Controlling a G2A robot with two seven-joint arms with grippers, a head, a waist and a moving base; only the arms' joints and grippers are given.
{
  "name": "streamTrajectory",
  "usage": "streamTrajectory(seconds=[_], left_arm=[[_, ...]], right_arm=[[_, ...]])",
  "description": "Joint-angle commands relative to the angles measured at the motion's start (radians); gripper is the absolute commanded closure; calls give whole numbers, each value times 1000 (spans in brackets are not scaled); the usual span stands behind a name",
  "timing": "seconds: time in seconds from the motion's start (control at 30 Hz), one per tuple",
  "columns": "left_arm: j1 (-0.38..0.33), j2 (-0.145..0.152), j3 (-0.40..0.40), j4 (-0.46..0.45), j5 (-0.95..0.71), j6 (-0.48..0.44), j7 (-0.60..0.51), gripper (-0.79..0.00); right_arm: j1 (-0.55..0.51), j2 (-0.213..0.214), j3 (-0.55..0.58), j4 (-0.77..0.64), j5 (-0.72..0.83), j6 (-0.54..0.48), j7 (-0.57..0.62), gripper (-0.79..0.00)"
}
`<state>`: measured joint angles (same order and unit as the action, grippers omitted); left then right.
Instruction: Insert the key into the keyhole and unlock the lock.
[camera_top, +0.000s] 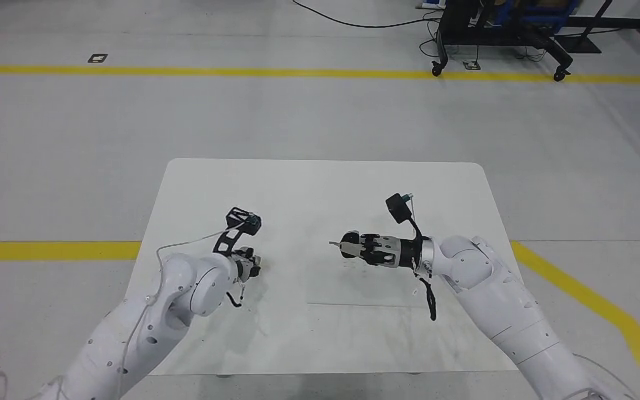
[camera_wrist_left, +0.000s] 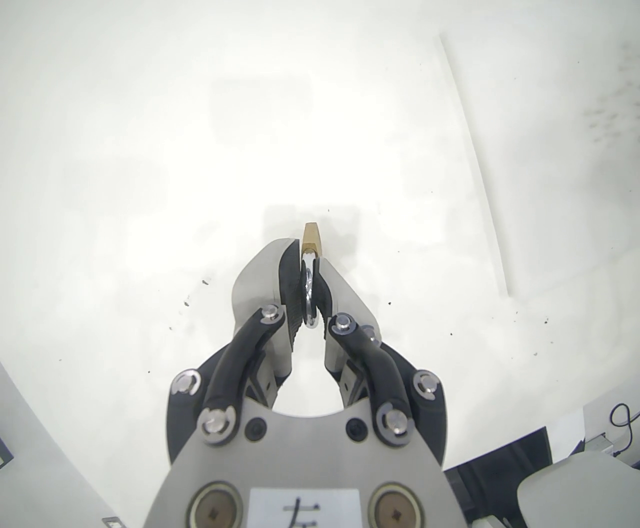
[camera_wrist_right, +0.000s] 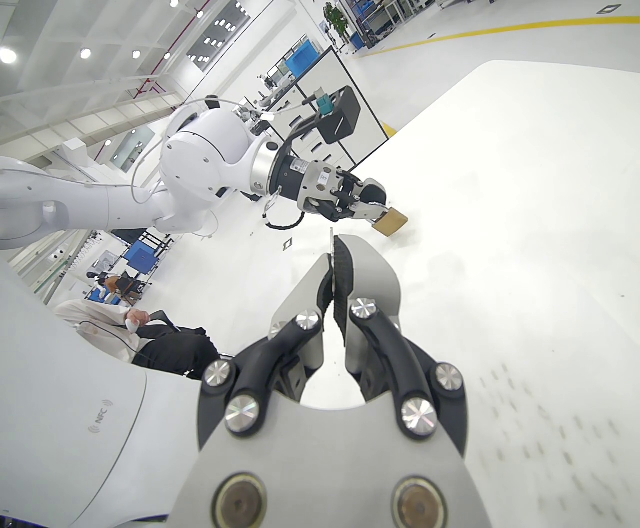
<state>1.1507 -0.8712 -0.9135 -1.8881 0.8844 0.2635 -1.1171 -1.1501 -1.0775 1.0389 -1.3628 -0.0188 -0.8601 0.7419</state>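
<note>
Padlock (camera_wrist_right: 391, 221) is over the left half of the tabletop (camera_top: 320, 190), well in from every edge, at the tip of the left hand (camera_wrist_left: 306, 254). Key (camera_wrist_right: 331, 241) is in the right hand (camera_wrist_right: 336, 246), near the tabletop's middle.

A stretch of tabletop lies between the two hands; they are near each other but apart. The far edge and both side edges are well away from both hands, and the near edge is closer.

Left arm comes in from the near left corner with the elbow bent. Its hand is tilted down at the tabletop and turned toward the middle. Right arm comes in from the near right with the forearm low over the tabletop. Its hand is about level and points at the left hand.

Left hand is clamped on the padlock's silver shackle (camera_wrist_left: 310, 300), pads pressed on both sides of it. The brass body (camera_wrist_left: 312, 239) sticks out past the fingertips. The body hangs clear above the tabletop.

Right hand is pinched tight on the key, with the thin blade poking out beyond the fingertips toward the padlock. Key tip and padlock are apart.
</note>
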Motion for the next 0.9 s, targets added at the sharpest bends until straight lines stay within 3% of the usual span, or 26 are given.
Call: streamTrajectory(seconds=[0.0,0.13,0.33,0.6,0.67,0.87], left_arm=[[-5,-4,7,1,8,2,-15,-92],[-16,-13,22,8,25,6,-36,-120],[-23,-24,30,9,34,11,-44,-49],[-40,-40,36,39,43,11,-52,-58],[-46,-45,42,46,44,10,-58,0],[-52,-53,61,53,104,26,-115,0]], right_arm=[[0,0,0,0,0,0,0,0],[0,0,0,0,0,0,0,0],[0,0,0,0,0,0,0,0],[0,0,0,0,0,0,0,0],[0,0,0,0,0,0,0,0],[0,0,0,0,0,0,0,0]])
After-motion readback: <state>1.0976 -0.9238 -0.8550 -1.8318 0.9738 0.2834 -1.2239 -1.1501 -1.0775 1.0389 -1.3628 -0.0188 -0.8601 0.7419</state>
